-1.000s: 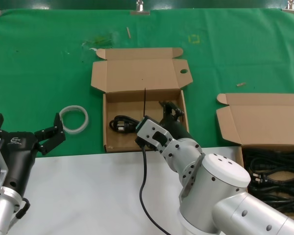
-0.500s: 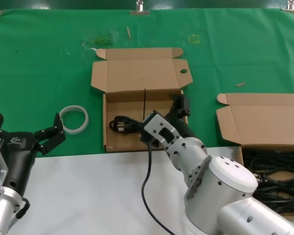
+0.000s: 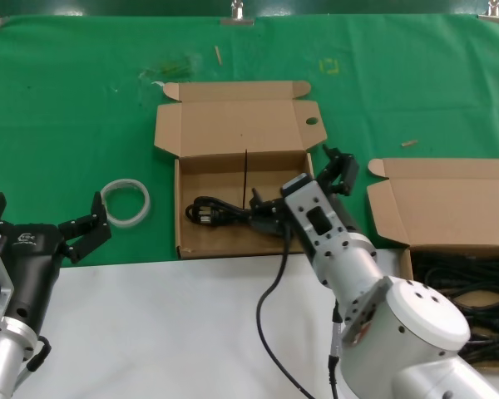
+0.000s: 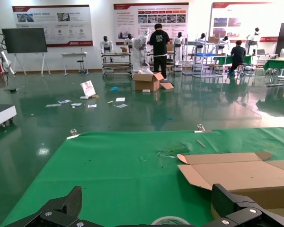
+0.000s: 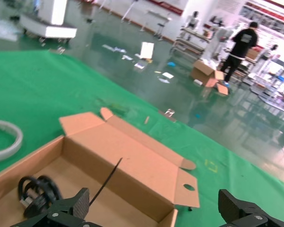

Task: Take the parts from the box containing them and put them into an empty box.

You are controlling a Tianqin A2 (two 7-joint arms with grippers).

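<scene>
Right gripper (image 3: 337,170) fingers spread above box holding a black cable, left gripper (image 3: 46,224) fingers spread, no legible writing.

Right gripper (image 3: 337,170) reaches toward eleven o'clock, fingers spread (nothing held); left gripper (image 3: 46,218) idles at eight o'clock, open.
</scene>
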